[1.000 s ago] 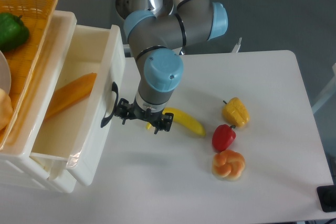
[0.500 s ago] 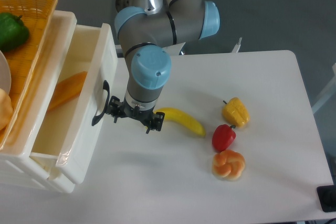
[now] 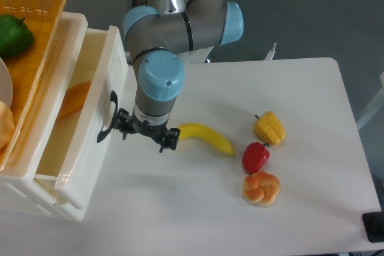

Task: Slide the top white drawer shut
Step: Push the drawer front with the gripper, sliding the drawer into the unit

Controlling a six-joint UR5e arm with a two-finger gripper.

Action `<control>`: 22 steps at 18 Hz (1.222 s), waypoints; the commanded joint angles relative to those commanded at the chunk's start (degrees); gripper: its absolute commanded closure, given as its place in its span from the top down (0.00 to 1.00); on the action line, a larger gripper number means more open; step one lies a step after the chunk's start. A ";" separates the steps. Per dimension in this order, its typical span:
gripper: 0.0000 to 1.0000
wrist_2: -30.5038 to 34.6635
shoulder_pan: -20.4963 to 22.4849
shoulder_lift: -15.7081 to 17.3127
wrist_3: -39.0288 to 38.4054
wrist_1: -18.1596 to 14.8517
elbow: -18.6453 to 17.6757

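I count one banana (image 3: 207, 137), one yellow pepper (image 3: 269, 128), one red pepper (image 3: 255, 157) and one orange bun-like piece (image 3: 261, 187) on the worktop (image 3: 312, 100). The top white drawer (image 3: 90, 125), left, holds one orange carrot-like piece (image 3: 73, 99) and sits further in than a second ago. My hand (image 3: 146, 135) presses its front, empty, fingers apart; the basket (image 3: 33, 40) holds one green pepper (image 3: 13, 35)

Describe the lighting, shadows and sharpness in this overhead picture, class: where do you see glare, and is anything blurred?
Fixed camera view: soft, even light; a faint, diffuse shadow lies on the table under the gripper. Glare shows on the glossy front rim of the top white drawer and on the red pepper. The banana and the drawer's black handle look sharp; no obvious motion blur.
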 joint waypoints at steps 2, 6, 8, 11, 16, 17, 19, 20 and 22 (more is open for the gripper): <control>1.00 0.00 -0.53 0.26 0.00 -0.09 0.00; 1.00 0.00 -0.79 0.26 -0.26 -0.09 0.00; 1.00 0.00 -1.40 0.26 -0.27 -0.09 0.00; 1.00 0.18 -1.67 0.26 -0.35 0.00 0.00; 1.00 0.09 -2.02 0.35 -0.35 -0.18 -0.09; 1.00 0.18 -2.37 0.44 -0.35 -0.26 0.00; 1.00 0.18 -2.55 0.61 -0.35 -0.26 -0.09; 1.00 0.18 -2.64 0.62 -0.35 -0.26 0.00; 1.00 0.18 -2.64 0.62 -0.44 -0.35 -0.09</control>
